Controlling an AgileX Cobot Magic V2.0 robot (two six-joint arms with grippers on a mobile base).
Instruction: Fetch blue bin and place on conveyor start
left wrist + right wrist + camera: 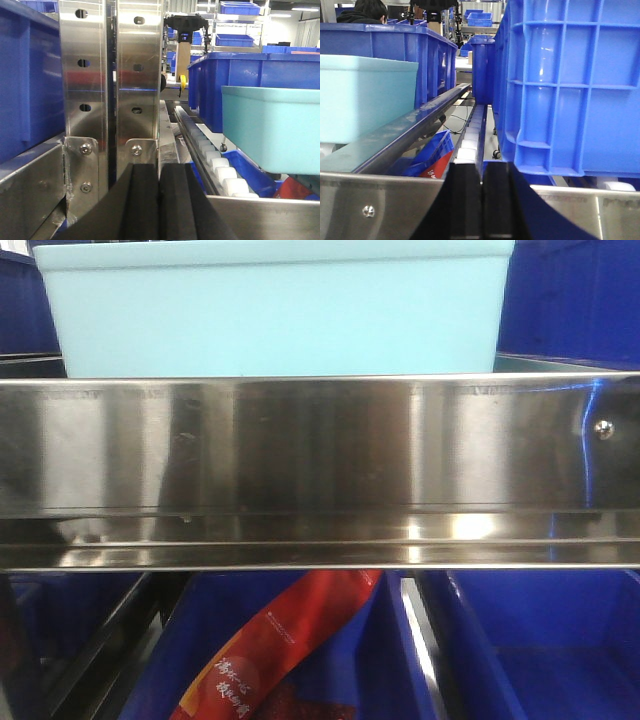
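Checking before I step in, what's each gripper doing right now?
Left gripper: closed, holding nothing.
Right gripper: closed, holding nothing.

The blue bin [275,315] is a pale aqua plastic tub with smooth, plain walls, rounded corners and a thin rim lip; it stands upright and level, just behind and above the steel front rail [320,470]; its inside is hidden.

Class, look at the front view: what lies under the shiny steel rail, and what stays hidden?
Below the steel rail sit dark blue crates; a red printed packet lies in one of them. The rail covers the packet's top end and the crates' far parts.
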